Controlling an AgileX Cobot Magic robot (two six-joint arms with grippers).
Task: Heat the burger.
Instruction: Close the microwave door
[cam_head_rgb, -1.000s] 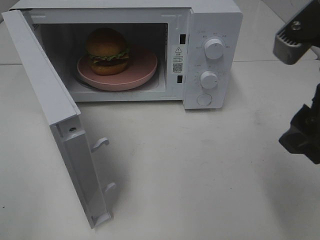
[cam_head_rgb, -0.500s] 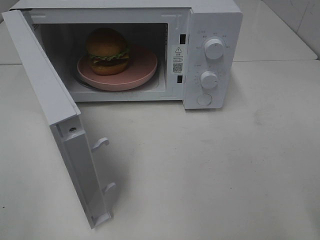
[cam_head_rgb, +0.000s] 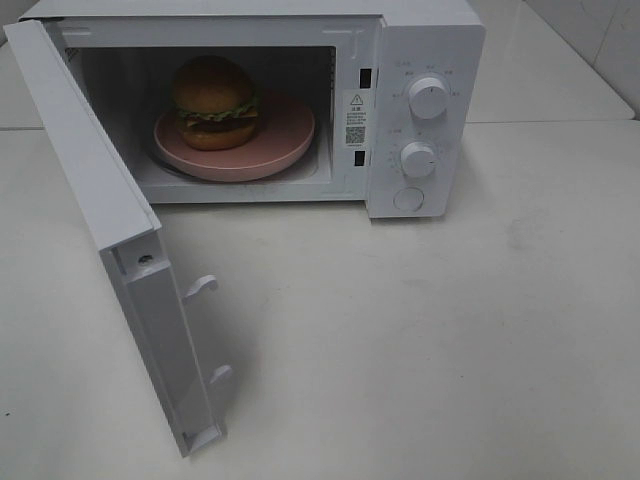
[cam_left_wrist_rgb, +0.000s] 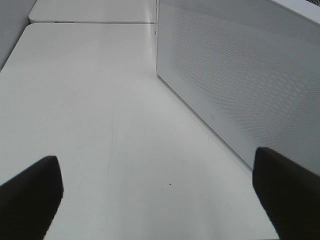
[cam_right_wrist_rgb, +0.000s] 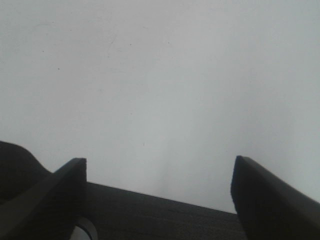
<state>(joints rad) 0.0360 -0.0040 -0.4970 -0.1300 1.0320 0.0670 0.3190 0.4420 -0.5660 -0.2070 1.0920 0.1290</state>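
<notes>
The burger (cam_head_rgb: 214, 103) with its glossy brown bun, lettuce and dark patty sits on a pink plate (cam_head_rgb: 285, 135) inside the white microwave (cam_head_rgb: 425, 40). The microwave door (cam_head_rgb: 110, 230) stands swung wide open toward the front left. Neither arm shows in the exterior high view. In the left wrist view my left gripper (cam_left_wrist_rgb: 160, 195) is open, its dark fingers (cam_left_wrist_rgb: 30, 192) spread over bare table beside the door's perforated outer face (cam_left_wrist_rgb: 245, 75). My right gripper (cam_right_wrist_rgb: 159, 192) is open too, with only white table between its fingers (cam_right_wrist_rgb: 265, 197).
Two round knobs (cam_head_rgb: 429, 98) and a round button (cam_head_rgb: 408, 199) sit on the microwave's right-hand control panel. Two latch hooks (cam_head_rgb: 203, 287) stick out from the door's free edge. White table (cam_head_rgb: 420, 340) stretches in front of and to the right of the microwave.
One second ago the right arm showed at the right edge of the exterior high view; it has since withdrawn out of that view. Burger, plate and door have not moved.
</notes>
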